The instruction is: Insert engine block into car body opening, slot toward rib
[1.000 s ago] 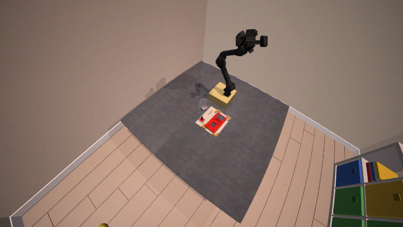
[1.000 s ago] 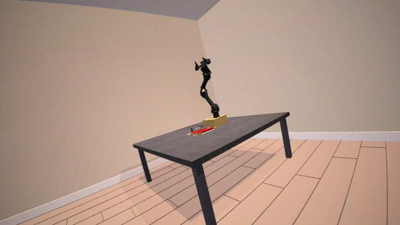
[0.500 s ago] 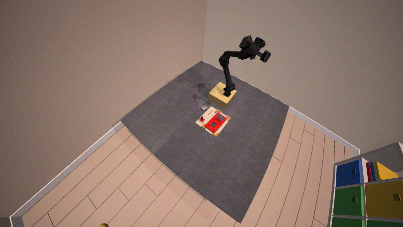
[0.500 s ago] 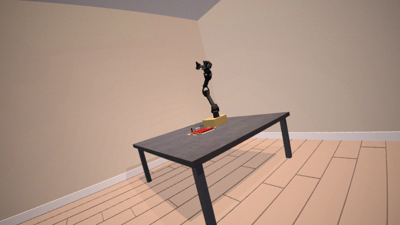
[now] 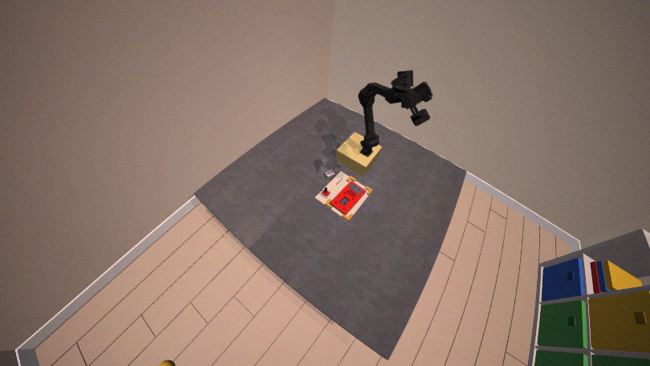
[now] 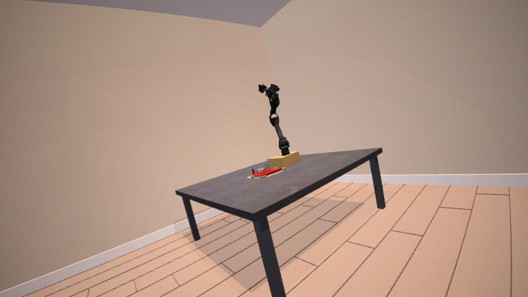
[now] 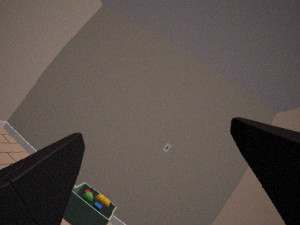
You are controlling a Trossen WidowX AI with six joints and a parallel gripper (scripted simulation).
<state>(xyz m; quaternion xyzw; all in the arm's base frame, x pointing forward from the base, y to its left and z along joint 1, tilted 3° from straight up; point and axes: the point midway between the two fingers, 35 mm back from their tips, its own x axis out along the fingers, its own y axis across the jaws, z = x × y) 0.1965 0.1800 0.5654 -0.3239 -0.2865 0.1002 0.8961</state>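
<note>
The red car body [image 5: 354,199] [image 6: 271,171] lies flat on a cream board [image 5: 335,181]. Its square opening [image 5: 344,201] looks dark grey; from this distance I cannot tell whether the engine block is in it, nor see the slot or rib. A small grey-white part [image 5: 329,172] lies just off the board's corner; I cannot tell what it is. My gripper [image 5: 423,104] [image 6: 268,88] [image 7: 158,132] is open and empty, high above the table and well away from the car body. The wrist view shows walls, ceiling and a bin between the fingers, not the car body.
A small red piece with a black upright knob [image 5: 325,192] stands on the board beside the car body. Orange corner brackets [image 5: 348,217] surround the body. The arm stands on a yellow block [image 5: 352,159] behind the board. A bin of coloured things [image 7: 89,209] is far off below.
</note>
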